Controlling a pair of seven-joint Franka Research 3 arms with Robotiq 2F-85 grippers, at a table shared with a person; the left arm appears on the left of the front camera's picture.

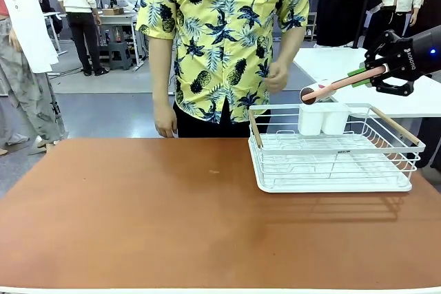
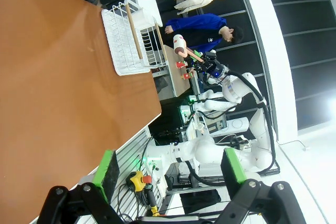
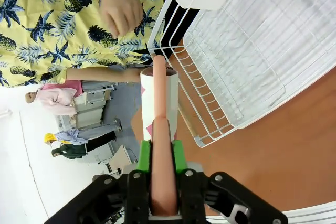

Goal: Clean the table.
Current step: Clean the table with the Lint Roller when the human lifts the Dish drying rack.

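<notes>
Our right gripper (image 1: 364, 74) is clamped narrow on the pink handle of a roller (image 1: 337, 85), green pads (image 3: 144, 156) pressing it from both sides. It hangs up and to the right of the rack (image 1: 331, 187). The roller slants down toward the rack's far side, its white head just above the white holder (image 1: 322, 120) standing in the rack there. A person's hand (image 1: 275, 77) hovers just left of that head, above the rack's far left corner. The table (image 1: 138, 218) lies under the rack and spreads brown and bare to the rack's left and toward us. Our left gripper (image 2: 170, 169) hangs well apart from the rack, fingers spread wide with nothing between them.
</notes>
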